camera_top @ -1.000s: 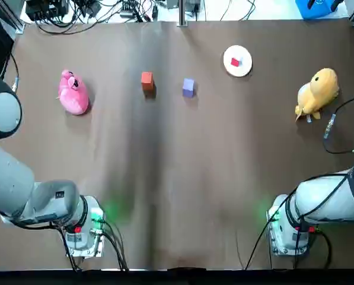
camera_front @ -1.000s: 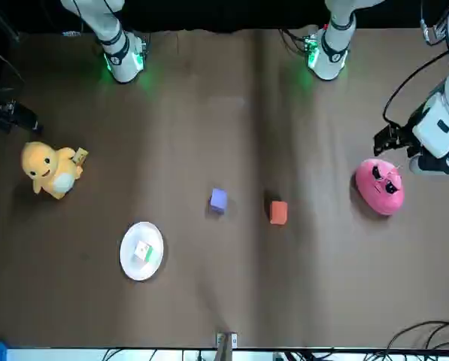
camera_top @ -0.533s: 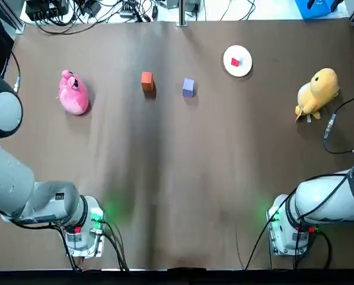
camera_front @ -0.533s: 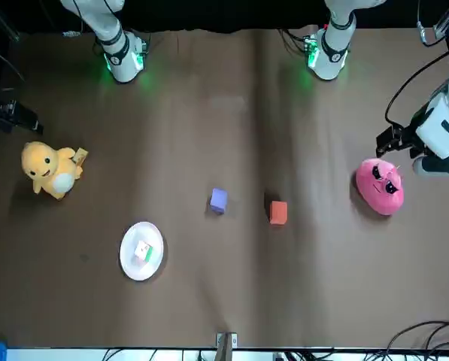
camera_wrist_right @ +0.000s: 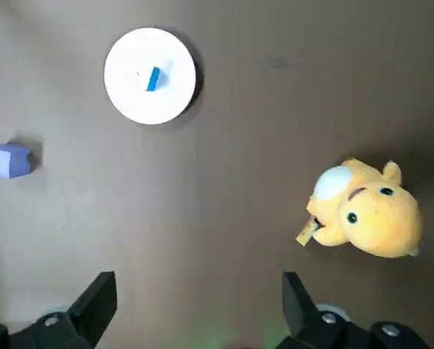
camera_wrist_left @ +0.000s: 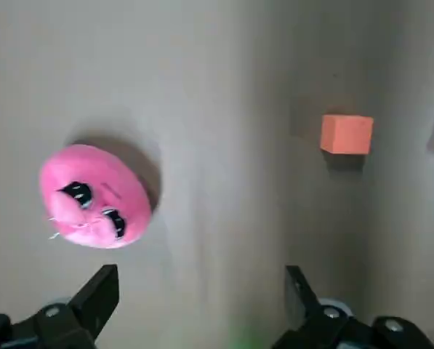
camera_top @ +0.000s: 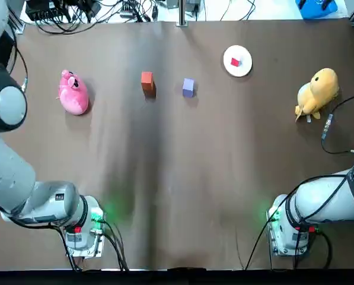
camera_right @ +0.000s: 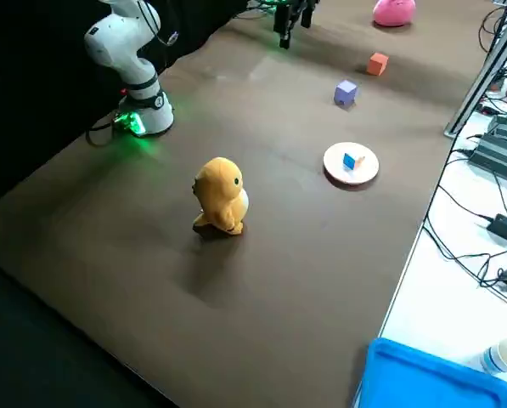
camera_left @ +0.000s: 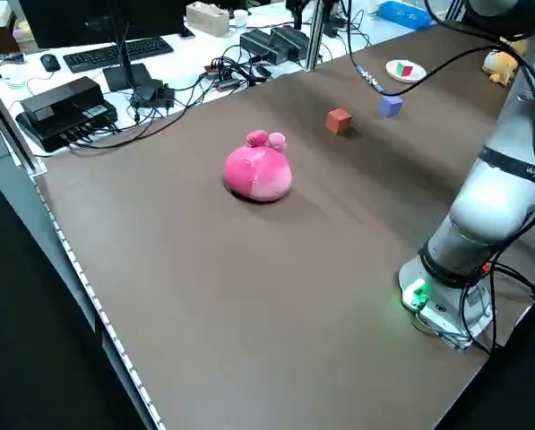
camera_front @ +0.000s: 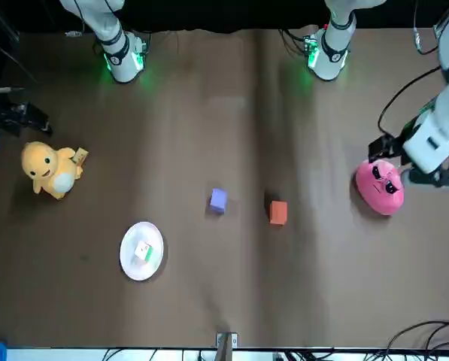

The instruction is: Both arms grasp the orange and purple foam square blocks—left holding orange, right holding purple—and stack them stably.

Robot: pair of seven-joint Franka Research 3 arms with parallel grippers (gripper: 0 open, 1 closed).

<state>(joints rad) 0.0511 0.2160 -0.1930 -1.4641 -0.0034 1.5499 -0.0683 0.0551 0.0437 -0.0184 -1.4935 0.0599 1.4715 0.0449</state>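
Note:
The orange block (camera_top: 147, 81) and the purple block (camera_top: 188, 86) rest side by side on the brown table, a short gap apart, toward its far side. Both also show in the front view, orange block (camera_front: 277, 212) and purple block (camera_front: 218, 199). My left gripper (camera_wrist_left: 198, 309) hovers open, high over the pink plush, with the orange block (camera_wrist_left: 346, 134) off to one side. In the front view the left gripper (camera_front: 380, 148) hangs beside that plush. My right gripper (camera_wrist_right: 195, 309) is open and raised near the yellow duck plush, far from the purple block (camera_wrist_right: 6, 161). Neither gripper holds anything.
A pink plush (camera_top: 73, 92) lies on the left part of the table, and a yellow duck plush (camera_top: 316, 92) on the right. A white plate (camera_top: 245, 62) carrying a small block sits behind the purple block. Cables run along the far edge.
The left arm has shifted slightly toward the table's middle near the pink plush, and the right gripper has edged slightly further into the front view. The blocks have not moved.

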